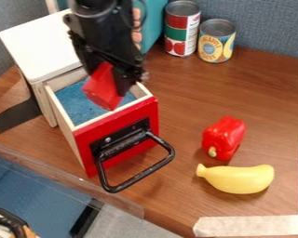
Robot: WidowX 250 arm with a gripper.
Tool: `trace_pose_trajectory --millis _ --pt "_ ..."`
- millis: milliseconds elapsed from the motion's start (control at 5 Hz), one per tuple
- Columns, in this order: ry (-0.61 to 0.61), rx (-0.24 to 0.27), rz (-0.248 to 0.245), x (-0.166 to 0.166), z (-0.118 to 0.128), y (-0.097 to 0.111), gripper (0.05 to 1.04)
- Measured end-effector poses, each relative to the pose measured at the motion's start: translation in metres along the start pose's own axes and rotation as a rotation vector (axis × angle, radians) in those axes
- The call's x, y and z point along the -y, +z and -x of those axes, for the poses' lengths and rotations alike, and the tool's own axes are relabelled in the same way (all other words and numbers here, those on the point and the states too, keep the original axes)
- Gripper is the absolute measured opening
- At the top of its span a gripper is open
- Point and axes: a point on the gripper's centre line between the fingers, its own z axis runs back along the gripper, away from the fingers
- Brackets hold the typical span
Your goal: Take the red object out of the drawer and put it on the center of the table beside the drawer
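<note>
- Above the open drawer [130,116], the gripper [111,86] holds the red block [100,92] in its fingers [123,84]
- Beside it on the surface [195,102], a red pepper [223,137] and banana [239,179]
- Farther back, two cans [181,29]

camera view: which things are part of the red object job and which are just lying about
For the job: angular red block, black two-finger gripper, red-fronted wooden drawer, brown wood table

Just lying about: shiny red bell pepper, curved yellow banana, red-and-green metal can, yellow-and-blue metal can
</note>
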Motion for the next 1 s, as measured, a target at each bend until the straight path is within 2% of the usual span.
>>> trace_pose_trajectory --millis 200,400,600,1000 --pt "0.007 0.035 0.025 0.005 -0.016 0.009 0.735" --pt "0.026 0.028 0.053 0.005 -0.038 0.004 0.735" --pt "0.051 0.012 0.061 -0.001 -0.063 -0.009 0.735" --pt "0.049 -0.066 0.075 0.010 -0.095 -0.058 0.735"
